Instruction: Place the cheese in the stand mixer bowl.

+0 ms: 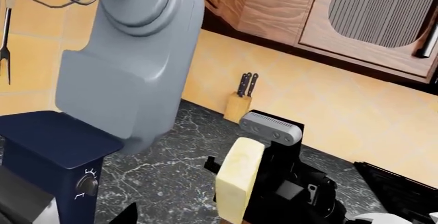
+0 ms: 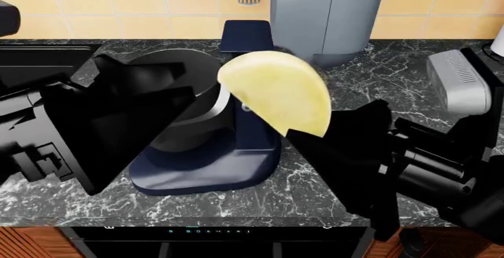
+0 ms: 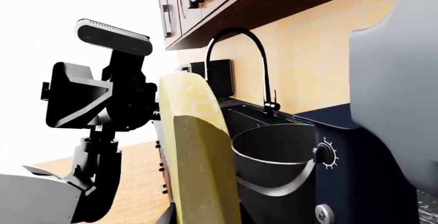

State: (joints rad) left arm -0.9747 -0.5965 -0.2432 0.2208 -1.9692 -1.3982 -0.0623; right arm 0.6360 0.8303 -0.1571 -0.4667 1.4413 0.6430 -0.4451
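Pale yellow and smooth, the cheese point(image 2: 280, 92) is seen as a half-round wedge with a curved rind edge uppermost and a flat cut face below, narrowing to a point at its lower end. It is held in the air by the right claw point(image 2: 319, 137), whose dark fingers are closed on the wedge's lower tip. In the head view the cheese is placed just at 3 o'clock of the stand mixer bowl point(image 2: 189, 101), above the navy blue stand mixer point(image 2: 236, 157), which is set on the dark marbled counter point(image 2: 393, 75). In the right wrist view the wedge is shown edge-on, thin and tall, beside the bowl's rim. The left claw point(image 2: 130, 125) is raised in front of the bowl; its opening cannot be told.
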